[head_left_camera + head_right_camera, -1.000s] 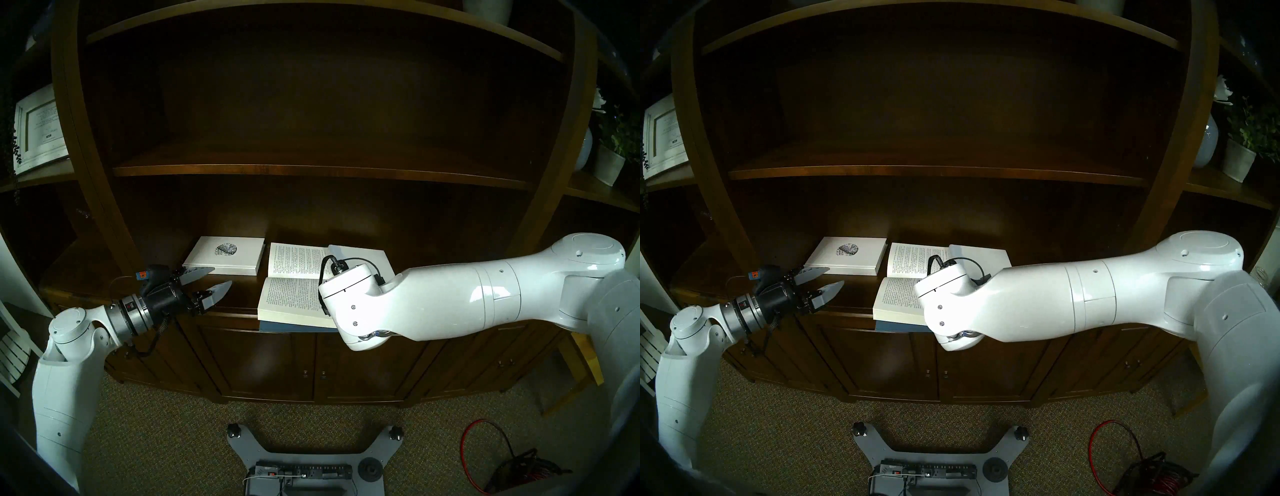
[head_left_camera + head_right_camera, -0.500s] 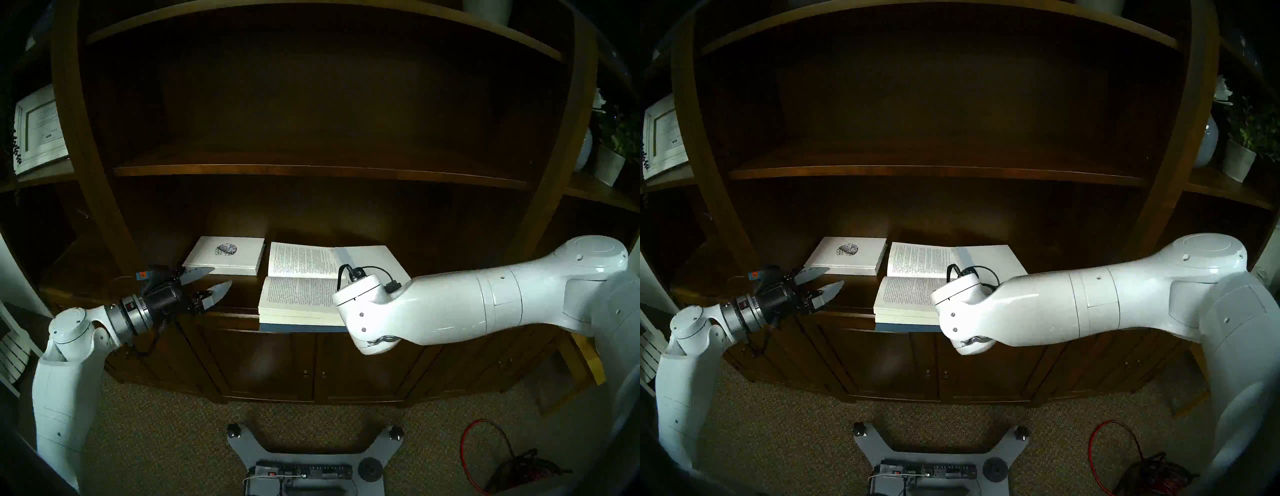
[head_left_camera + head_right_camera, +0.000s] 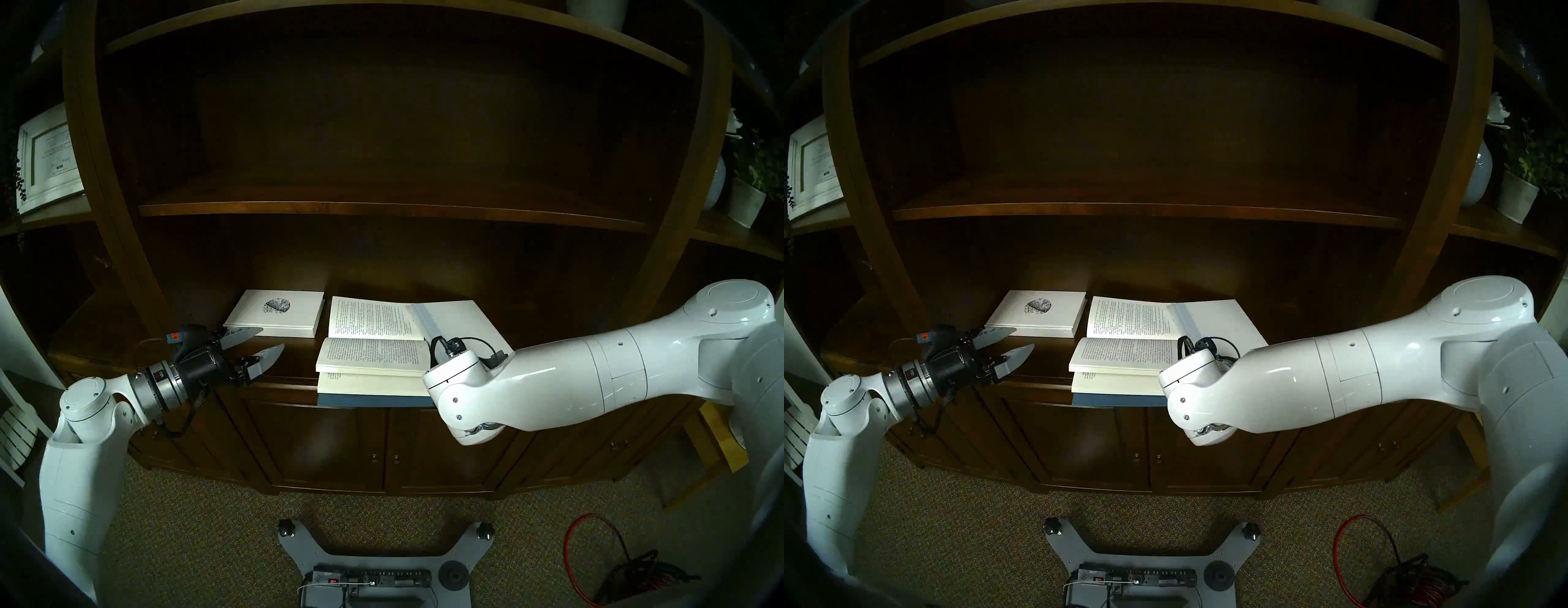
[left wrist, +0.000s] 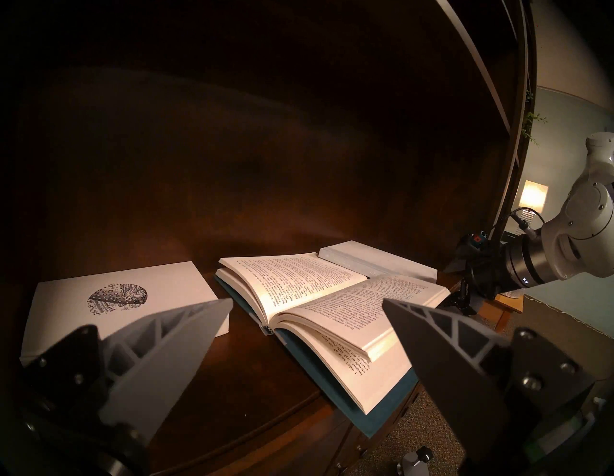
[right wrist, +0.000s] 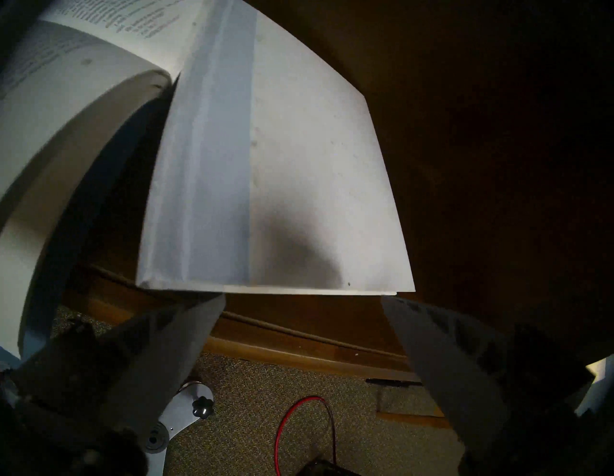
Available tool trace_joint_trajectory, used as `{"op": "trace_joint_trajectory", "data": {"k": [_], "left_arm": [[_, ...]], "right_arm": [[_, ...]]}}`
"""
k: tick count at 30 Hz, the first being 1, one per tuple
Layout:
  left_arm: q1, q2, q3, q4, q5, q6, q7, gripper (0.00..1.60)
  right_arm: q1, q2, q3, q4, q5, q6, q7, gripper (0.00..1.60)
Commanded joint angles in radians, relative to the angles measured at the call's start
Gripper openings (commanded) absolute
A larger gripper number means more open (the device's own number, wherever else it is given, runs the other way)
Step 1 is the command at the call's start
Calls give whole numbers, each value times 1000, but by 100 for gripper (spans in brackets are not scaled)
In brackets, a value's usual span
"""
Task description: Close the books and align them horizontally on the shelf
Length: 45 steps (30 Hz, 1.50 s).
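**Two books shut, one still open**

Head view: on the shelf [image 3: 292, 373], the white books [image 3: 275, 313] lay closed; the blue book [image 3: 373, 361] gaped.
Left wrist: my left pincer [image 4: 307, 304] hovered released.
Right wrist: right pincer [image 5: 302, 302] released, empty

Shelf [image 3: 292, 369] dark polished wood; open book [image 3: 373, 339] matt paper pages.

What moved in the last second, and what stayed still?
The right arm drew back rightward; its open right pincer now sits off the near edge of the white book with a pale blue spine strip. Near pages of the open blue-covered book split into two bunches. The open left pincer and the white book with a round drawing stayed put.
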Motion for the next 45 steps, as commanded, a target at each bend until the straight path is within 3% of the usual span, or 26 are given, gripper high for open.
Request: {"op": "trace_joint_trajectory", "data": {"k": [1, 11, 19, 28, 39, 45], "left_arm": [[-19, 1, -11, -21, -10, -5, 1, 160], [-19, 1, -10, -20, -9, -5, 0, 160], [-19, 1, -11, -20, -10, -5, 1, 160], [-19, 0, -11, -21, -10, -5, 1, 160], [-19, 0, -12, -22, -10, -5, 2, 160], [-18, -1, -12, -22, -11, -5, 2, 160]], "right_arm": [[89, 46, -4, -56, 9, -29, -12, 160], [138, 105, 61, -221, 45, -59, -12, 160], [190, 200, 102, -350, 64, -70, 7, 160], [197, 201, 123, -295, 47, -87, 21, 160], [156, 145, 121, -144, 41, -64, 231, 160], [150, 90, 110, -74, 51, -44, 243, 160]]}}
